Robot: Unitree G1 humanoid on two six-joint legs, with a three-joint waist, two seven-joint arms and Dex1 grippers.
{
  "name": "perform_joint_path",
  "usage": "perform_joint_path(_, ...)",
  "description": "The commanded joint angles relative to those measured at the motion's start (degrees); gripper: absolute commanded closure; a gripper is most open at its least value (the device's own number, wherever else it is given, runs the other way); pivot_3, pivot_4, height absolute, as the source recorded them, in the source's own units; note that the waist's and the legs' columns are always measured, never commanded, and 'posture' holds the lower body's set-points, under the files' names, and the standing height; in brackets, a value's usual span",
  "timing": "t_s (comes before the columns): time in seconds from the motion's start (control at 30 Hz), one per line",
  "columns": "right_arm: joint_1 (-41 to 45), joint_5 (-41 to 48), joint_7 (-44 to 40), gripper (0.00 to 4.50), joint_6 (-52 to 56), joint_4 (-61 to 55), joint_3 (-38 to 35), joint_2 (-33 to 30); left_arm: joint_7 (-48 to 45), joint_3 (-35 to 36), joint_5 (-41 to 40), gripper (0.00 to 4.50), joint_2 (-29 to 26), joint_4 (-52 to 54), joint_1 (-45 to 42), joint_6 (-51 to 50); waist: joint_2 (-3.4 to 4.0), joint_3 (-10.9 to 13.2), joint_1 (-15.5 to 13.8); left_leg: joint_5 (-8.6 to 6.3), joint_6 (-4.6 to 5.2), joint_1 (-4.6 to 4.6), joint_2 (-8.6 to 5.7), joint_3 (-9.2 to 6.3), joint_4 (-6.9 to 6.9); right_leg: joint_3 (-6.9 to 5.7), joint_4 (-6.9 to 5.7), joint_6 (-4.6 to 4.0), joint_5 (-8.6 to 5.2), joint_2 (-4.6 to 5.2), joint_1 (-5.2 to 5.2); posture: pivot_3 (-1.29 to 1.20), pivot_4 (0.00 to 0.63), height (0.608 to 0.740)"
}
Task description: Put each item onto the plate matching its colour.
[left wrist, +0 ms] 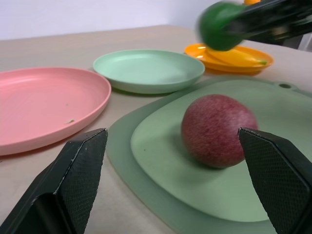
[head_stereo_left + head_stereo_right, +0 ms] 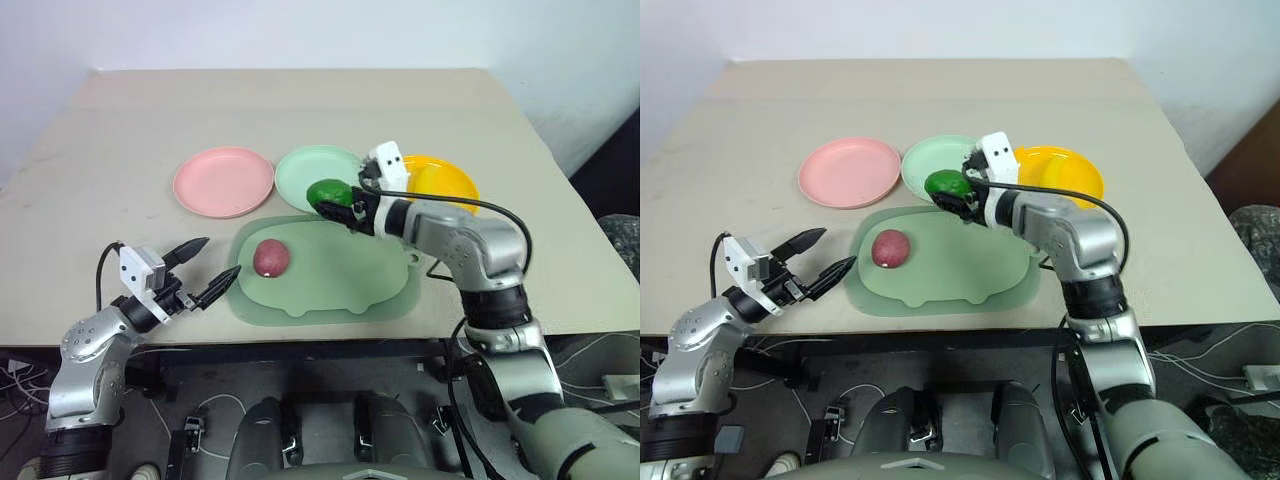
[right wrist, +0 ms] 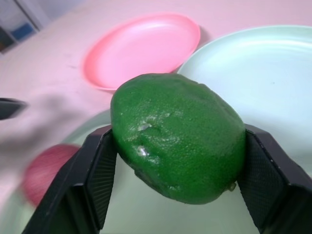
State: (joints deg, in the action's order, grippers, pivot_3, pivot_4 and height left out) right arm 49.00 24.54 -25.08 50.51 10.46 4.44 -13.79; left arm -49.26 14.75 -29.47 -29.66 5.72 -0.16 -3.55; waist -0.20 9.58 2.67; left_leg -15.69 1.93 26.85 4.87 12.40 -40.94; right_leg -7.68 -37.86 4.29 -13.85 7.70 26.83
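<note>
Right end effector (image 2: 345, 208), clamped on the green fruit (image 2: 328, 192) at frame centre, should carry it fully over the mint plate (image 2: 300, 172) before releasing; left end effector (image 2: 207, 270) gapes empty.

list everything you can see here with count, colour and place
pink plate: 1, pink, on the table, farthest to the robot's left in the row of plates
green plate: 1, pale mint green, middle of the row
yellow plate: 1, yellow-orange, right end of the row
banana: 1, yellow, lying on the yellow plate
mat: 1, pale green, in front of the plates
red fruit: 1, dark red, lying on the mat's left part
green fruit: 1, glossy green, held over the near rim of the green plate
table: 1, beige, under everything
left gripper: 1, black fingers open, beside the mat's left edge
right gripper: 1, black fingers shut on the green fruit
</note>
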Motion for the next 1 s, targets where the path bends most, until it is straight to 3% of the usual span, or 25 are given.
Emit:
perform_joint_path(0.03,5.9,-4.8,-1.8,1.34,-9.2,11.3,1.3,1.8,2.3,0.7,-1.1,0.00,-0.3,5.2,0.1,-2.0,0.00,0.0,-0.1,0.00,-0.01,0.04,0.00,0.00,0.00,0.00,-0.02,0.00,0.00,0.00,0.04,0.00,0.150,0.695)
perform_joint_path(0.33,18.9,-15.1,-2.8,1.34,-29.2,44.4,1.4,5.7,7.3,0.9,-1.7,0.00,-0.6,12.1,-0.4,-7.6,0.01,0.0,0.2,0.11,0.06,0.34,-0.01,0.26,-0.06,0.03,-0.26,0.04,0.00,-0.03,0.46,0.00,0.150,0.695)
perform_joint_path(0.47,20.9,-15.6,-5.7,0.04,-31.1,47.7,0.2,6.1,9.1,0.8,-1.9,0.00,-0.6,14.6,-0.5,-9.5,0.02,0.0,0.4,0.11,0.04,0.35,0.00,0.25,-0.05,0.02,-0.27,0.05,-0.01,-0.03,0.48,0.00,0.150,0.695)
perform_joint_path(0.53,20.9,-15.8,-6.8,0.04,-31.6,47.3,-0.2,5.8,9.6,0.7,-2.0,0.00,-0.6,15.4,-0.4,-10.2,0.03,0.0,0.6,0.12,0.03,0.36,0.00,0.24,-0.05,0.02,-0.28,0.05,-0.01,-0.03,0.48,0.00,0.150,0.695)
perform_joint_path(0.67,16.5,-13.4,-12.0,0.04,-31.1,37.6,-1.4,4.6,9.9,0.4,-2.2,0.00,-0.7,16.3,-0.2,-11.2,0.02,0.0,0.8,0.12,0.02,0.37,0.01,0.22,-0.05,0.02,-0.29,0.05,-0.01,-0.03,0.48,0.00,0.150,0.695)
perform_joint_path(1.0,-12.6,-0.4,-15.8,0.04,-14.7,-16.3,-2.9,-0.1,7.2,-1.9,-1.3,0.00,0.4,12.2,-0.3,-10.3,0.01,0.0,-0.1,0.06,-0.11,0.34,0.01,-0.01,-0.06,0.00,-0.30,0.06,-0.01,0.00,0.45,0.00,0.150,0.695)
